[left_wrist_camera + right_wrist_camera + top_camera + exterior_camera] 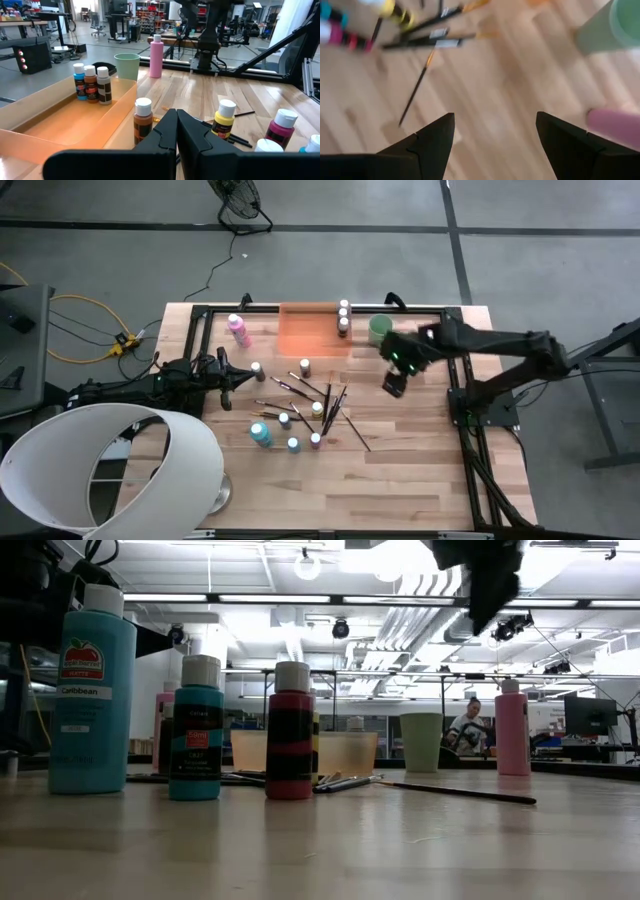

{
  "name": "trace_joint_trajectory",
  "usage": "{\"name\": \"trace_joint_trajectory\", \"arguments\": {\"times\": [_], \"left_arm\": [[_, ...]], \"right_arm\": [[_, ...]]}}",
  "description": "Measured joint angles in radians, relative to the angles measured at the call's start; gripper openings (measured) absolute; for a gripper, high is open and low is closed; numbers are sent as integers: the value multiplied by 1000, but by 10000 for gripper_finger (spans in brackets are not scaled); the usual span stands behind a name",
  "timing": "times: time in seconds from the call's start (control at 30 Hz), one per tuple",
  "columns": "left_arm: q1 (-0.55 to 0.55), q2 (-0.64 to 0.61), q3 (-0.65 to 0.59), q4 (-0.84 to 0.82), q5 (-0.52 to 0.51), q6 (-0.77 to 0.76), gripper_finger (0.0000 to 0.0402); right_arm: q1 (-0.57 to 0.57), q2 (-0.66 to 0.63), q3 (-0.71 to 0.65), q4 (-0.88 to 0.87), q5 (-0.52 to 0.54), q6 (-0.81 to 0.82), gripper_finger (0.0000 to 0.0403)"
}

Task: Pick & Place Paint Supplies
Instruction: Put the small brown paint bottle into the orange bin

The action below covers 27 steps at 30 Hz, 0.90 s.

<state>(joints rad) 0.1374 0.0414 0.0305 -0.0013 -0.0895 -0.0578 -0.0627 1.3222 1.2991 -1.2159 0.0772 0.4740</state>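
Observation:
Several small paint bottles (285,420) stand about the table's middle, among them a tall teal one (92,690). Thin dark brushes (322,398) lie crossed beside them on the wood. Three bottles (91,83) stand in the orange tray (305,330) at its right end. One pink bottle (240,331) stands left of the tray, another (512,730) right of the green cup (379,328). My right gripper (495,120) hangs open above bare wood to the right of the brushes, pointing steeply down, with nothing between its fingers. My left gripper (176,131) rests shut and level at the table's left.
A black frame rail (460,385) runs along the table's right side and far edge. A large white round shade (110,465) covers the near left corner. Bare wood lies between the brushes and the right rail. A person (465,730) sits in the room beyond.

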Motion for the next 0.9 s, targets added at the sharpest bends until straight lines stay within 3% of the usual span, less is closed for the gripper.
{"name": "trace_joint_trajectory", "arguments": {"times": [0.2,0.43,0.63,0.9], "left_arm": [[0,0,0,0,0,0,0],[0,0,0,0,0,0,0],[0,0,0,0,0,0,0],[0,0,0,0,0,0,0]], "right_arm": [[170,-129,-161,46,-3,25,275],[298,-321,-385,326,3,-52,275],[326,-462,-568,532,3,-80,274],[314,-627,-690,551,-8,-79,247]]}}
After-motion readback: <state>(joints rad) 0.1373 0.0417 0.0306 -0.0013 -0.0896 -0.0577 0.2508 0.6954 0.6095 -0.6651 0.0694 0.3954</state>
